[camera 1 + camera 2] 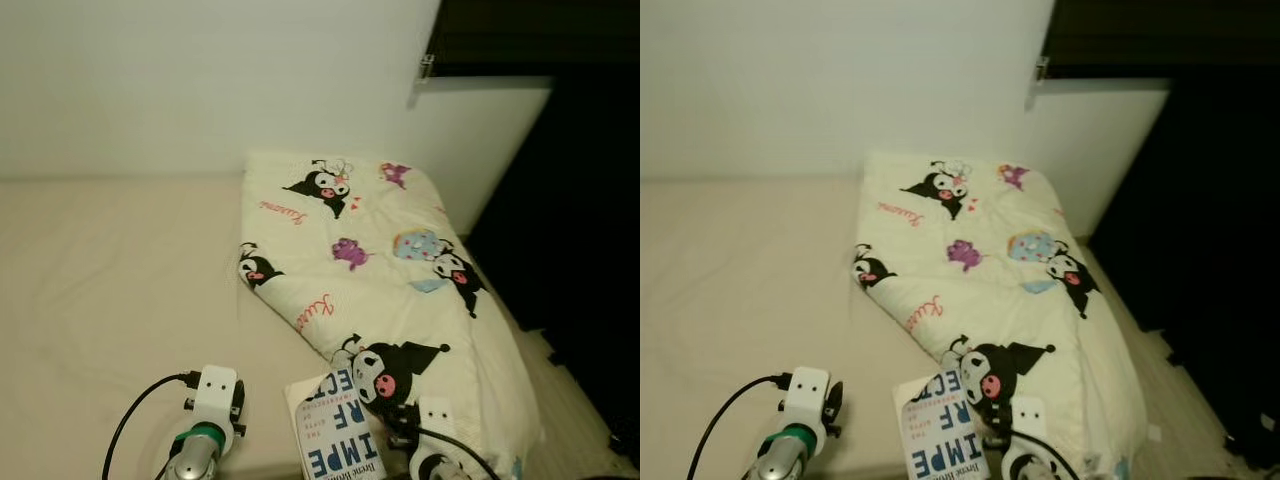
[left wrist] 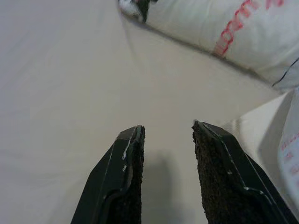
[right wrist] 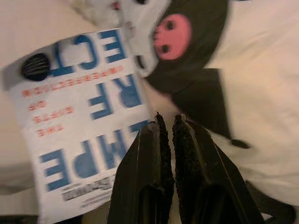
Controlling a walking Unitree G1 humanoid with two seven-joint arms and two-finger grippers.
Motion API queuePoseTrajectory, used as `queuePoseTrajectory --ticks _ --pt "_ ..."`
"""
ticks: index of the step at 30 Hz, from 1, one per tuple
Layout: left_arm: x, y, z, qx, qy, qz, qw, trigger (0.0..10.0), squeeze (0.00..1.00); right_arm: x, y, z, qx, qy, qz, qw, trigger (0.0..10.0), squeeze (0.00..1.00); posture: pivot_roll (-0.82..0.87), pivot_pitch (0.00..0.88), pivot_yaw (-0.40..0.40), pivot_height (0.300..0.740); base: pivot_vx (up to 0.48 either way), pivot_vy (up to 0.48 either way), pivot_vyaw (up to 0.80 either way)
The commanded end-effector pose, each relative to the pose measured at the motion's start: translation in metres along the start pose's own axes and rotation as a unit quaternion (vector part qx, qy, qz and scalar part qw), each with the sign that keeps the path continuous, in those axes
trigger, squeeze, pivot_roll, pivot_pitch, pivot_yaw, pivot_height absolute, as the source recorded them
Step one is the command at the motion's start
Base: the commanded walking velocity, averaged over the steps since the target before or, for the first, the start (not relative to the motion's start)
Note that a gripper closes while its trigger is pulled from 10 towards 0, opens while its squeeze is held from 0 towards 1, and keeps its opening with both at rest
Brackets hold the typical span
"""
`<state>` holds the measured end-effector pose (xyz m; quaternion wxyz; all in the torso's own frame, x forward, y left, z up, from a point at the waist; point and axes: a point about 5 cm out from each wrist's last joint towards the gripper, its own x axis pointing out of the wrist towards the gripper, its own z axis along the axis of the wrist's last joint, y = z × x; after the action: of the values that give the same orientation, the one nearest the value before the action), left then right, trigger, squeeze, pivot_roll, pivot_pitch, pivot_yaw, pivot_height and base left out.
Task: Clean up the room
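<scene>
Left eye view, bed: a pale beige sheet (image 1: 110,290) is seen spread flat, running up to a white wall (image 1: 200,80).
Left eye view, quilt: a folded cream quilt (image 1: 400,290) printed with black cartoon characters is laid along the robot's right side of the bed, next to a dark opening (image 1: 580,220).
Left eye view, book: a white book (image 1: 335,430) with big blue letters is seen lying on the sheet at the near edge, its far corner tucked against the quilt's near end.
Left eye view, arms: the left arm's wrist (image 1: 205,425) is held low over bare sheet; the right arm's wrist (image 1: 435,440) is held over the quilt, just beside the book.

Right eye view, same scene: the book (image 1: 940,430) is found between the two wrists, touching the quilt (image 1: 990,280).

Left wrist view, left gripper: the left gripper (image 2: 167,140) is pointed at empty sheet (image 2: 70,84), its fingers (image 2: 126,172) spread apart with nothing between them; the quilt's edge (image 2: 233,32) is seen beyond.

Right wrist view, right gripper: the right gripper (image 3: 167,123) is held with its fingers (image 3: 152,158) pressed nearly together, nothing pinched, tips over the seam where the book (image 3: 79,121) meets the quilt's black character print (image 3: 187,56).
</scene>
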<state>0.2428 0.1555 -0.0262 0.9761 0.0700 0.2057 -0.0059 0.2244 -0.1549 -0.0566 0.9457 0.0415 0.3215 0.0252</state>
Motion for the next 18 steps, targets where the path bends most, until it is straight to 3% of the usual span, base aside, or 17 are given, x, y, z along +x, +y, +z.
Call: queuePoseTrajectory --ticks 1,18 --pt "-0.0028 0.0017 -0.0039 0.003 0.004 -0.001 1.0 10.0 0.0 -0.0004 0.0015 -0.0014 -0.005 0.001 0.005 1.0 10.0 0.0 0.04 0.0 0.003 0.74 0.0 0.0 0.0" --pt "-0.011 0.0065 -0.012 -0.011 0.012 -0.01 1.0 10.0 0.0 -0.001 0.0006 -0.0037 0.001 0.009 0.008 1.0 10.0 0.0 0.05 0.0 0.003 0.74 0.0 0.0 0.0"
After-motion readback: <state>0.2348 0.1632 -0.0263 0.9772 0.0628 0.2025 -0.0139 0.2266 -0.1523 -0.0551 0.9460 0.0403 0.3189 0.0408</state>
